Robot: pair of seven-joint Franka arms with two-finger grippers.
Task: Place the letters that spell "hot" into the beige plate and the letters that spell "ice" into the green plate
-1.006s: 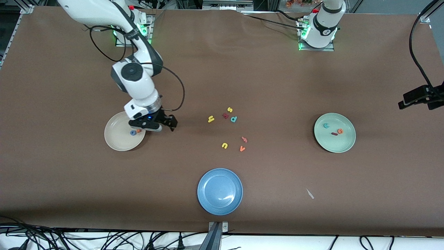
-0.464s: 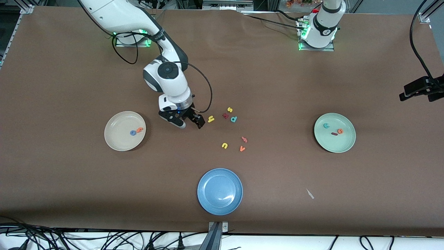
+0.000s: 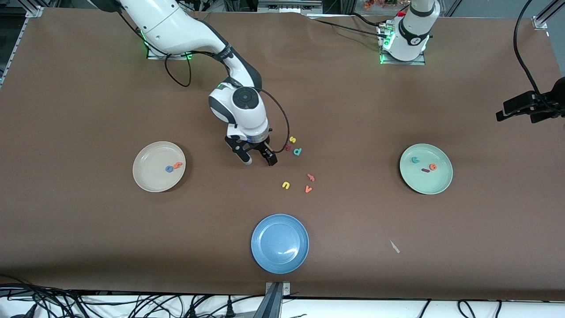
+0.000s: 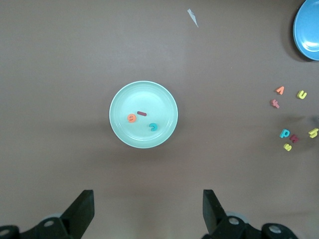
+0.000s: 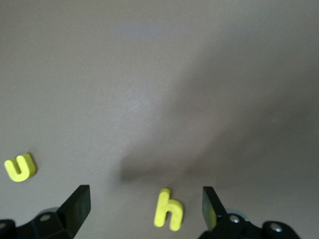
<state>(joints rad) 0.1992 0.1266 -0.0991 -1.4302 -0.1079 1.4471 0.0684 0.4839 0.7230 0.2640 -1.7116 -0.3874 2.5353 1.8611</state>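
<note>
Hovering right gripper [image 3: 258, 158] (spread) over yellow h [image 5: 169, 209]

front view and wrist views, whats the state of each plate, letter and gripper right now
beige plate: holds blue o and orange t
green plate: holds teal c, dark red i, orange e
blue plate: empty
yellow h: lying on the table, ungrasped
right gripper: open, over the h
left gripper: open, high over the green plate, waiting
</note>
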